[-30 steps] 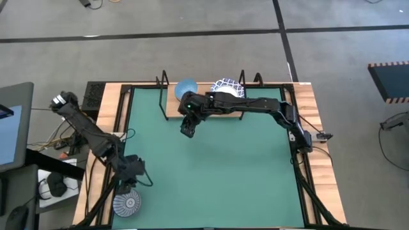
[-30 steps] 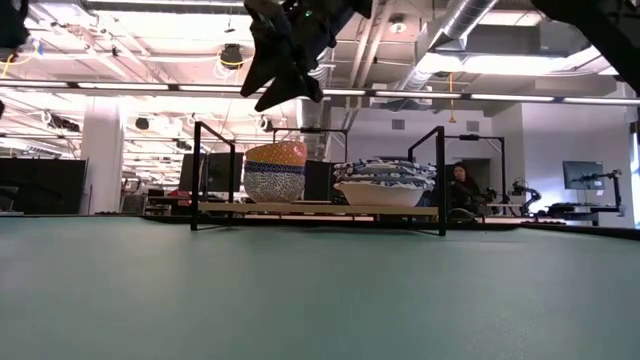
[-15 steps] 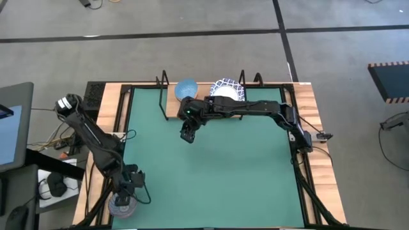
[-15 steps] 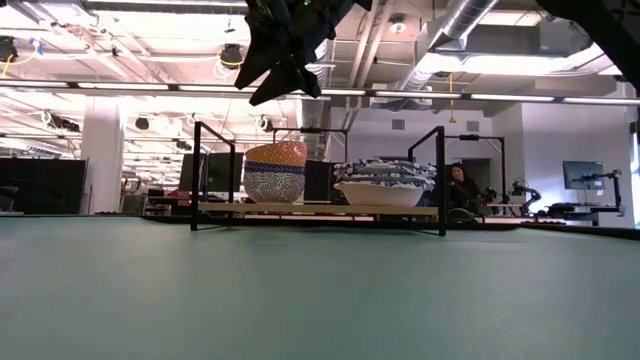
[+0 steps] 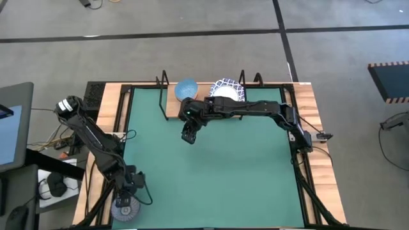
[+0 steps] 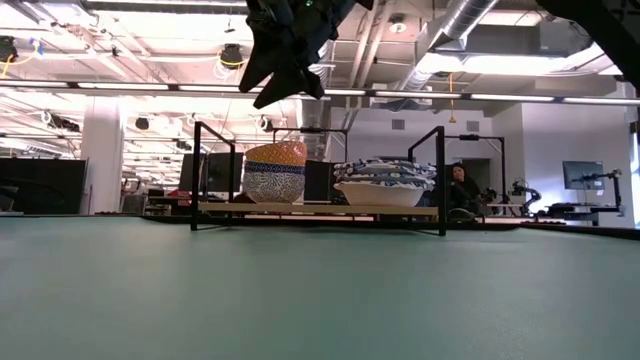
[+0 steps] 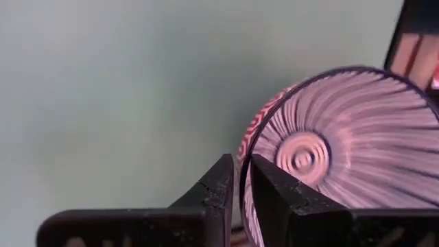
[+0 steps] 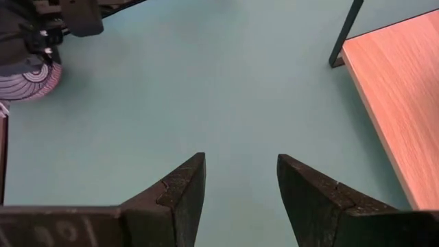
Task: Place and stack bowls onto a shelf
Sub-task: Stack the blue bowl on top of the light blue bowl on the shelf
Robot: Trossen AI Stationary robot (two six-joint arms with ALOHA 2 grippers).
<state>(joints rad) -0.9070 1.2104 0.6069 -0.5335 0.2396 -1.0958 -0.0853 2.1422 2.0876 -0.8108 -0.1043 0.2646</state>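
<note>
No readable writing anywhere. Left pincer [image 7: 239, 189] clamped thinly on the rim of a red-sided patterned bowl [image 7: 343, 144] at the bench's near-left corner. Right pincer [image 8: 236, 180] half open, empty (shelf [image 8: 394, 96] just beyond, stacked bowls [image 6: 385, 182] aboard).

A green mat [image 5: 217, 166] covers most of the light wooden tabletop [image 5: 317, 147], whose bare edge shows along the sides. Black frame rails [image 5: 307, 185] run along the mat's borders. Beside the tabletop's left edge lie tangled cables [image 5: 61, 144] and a grey screen [image 5: 13, 128]. The floor around is smooth grey concrete [image 5: 192, 57] crossed by dark seams. Across the room beyond the mat, a person [image 6: 462, 187] sits among desks, under white ceiling pipes [image 6: 460, 20] and strip lights [image 6: 150, 86], with a dark monitor [image 6: 582, 175] on the far right.
</note>
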